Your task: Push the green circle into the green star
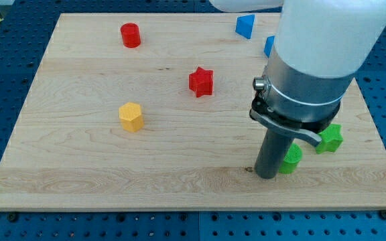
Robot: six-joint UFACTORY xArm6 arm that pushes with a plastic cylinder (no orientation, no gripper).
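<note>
The green circle (291, 159) is a small green cylinder at the view's lower right, partly hidden by the rod. The green star (330, 138) lies just to its upper right, a small gap apart, partly hidden by the arm's clamp. My tip (267, 175) rests on the board, touching the green circle's left side.
A red star (201, 82) lies at the board's middle, a yellow hexagon (131, 117) to the left, a red cylinder (131, 35) at the top left. A blue block (245, 25) and a second blue block (269, 45), mostly hidden by the arm, lie at the top right. The wooden board (112, 174) has its bottom edge close below my tip.
</note>
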